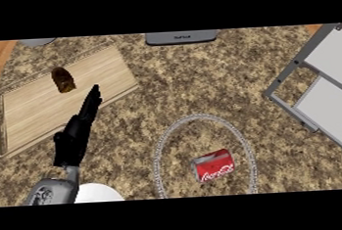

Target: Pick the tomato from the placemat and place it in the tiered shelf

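Nearest the viewer, at the lower left edge, a grey forearm (51, 192) rises into the scene and ends in the left robot hand (77, 134), black, with its fingers (92, 102) straight and together, released and grasping nothing. Its fingertips lie over the near edge of a wooden cutting board (36, 109), which sits tilted on the speckled brown bench (201, 81) at upper left. On that board, just beyond the fingertips and apart from them, stands a small dark brown object (63, 79); what it is cannot be told. A white rounded shape (98, 193) shows at the lower edge beside the forearm. Right of centre, a thin oval ring outlines the placemat (161, 147), and inside it, toward its near side, lies a red soda can (213, 165) on its side. No tomato can be made out on the placemat. At the right edge stands the tiered shelf (332, 86), a grey frame with pale panels, well apart from the placemat. A grey appliance (182, 37) shows at the top edge. The right robot hand is out of view.
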Tool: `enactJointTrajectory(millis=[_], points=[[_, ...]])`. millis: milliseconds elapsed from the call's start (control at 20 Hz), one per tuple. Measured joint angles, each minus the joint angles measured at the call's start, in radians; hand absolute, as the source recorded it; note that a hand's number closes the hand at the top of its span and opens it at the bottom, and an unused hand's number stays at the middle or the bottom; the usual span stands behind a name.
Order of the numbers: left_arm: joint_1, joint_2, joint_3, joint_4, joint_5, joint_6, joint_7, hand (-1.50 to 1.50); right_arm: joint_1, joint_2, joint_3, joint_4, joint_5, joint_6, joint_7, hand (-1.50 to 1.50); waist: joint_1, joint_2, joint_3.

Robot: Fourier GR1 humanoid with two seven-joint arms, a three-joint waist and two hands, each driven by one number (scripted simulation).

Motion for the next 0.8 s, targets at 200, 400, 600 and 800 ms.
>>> enactJointTrajectory(millis=[200, 400, 600, 800], points=[[-0.029, 0.001, 0.017, 0.026, 0.004, -0.025, -0.011, 0.00, -0.085, -0.027, -0.069, 0.054, -0.047, 0.025, 0.108, 1.50, 0.016, 0.004, 0.000], [-0.035, -0.003, 0.025, 0.033, 0.003, -0.043, -0.016, 0.00, -0.200, -0.079, -0.077, 0.145, -0.049, 0.036, 0.177, 1.50, 0.028, 0.007, 0.001], [-0.022, -0.015, 0.029, 0.050, -0.004, -0.055, -0.046, 0.00, -0.310, -0.106, -0.063, 0.195, -0.019, 0.028, 0.231, 1.50, 0.033, 0.007, 0.001], [-0.046, -0.028, 0.031, 0.041, -0.013, -0.055, -0.015, 0.00, -0.421, -0.137, -0.003, 0.270, 0.063, 0.001, 0.209, 1.50, 0.038, 0.009, 0.001]])
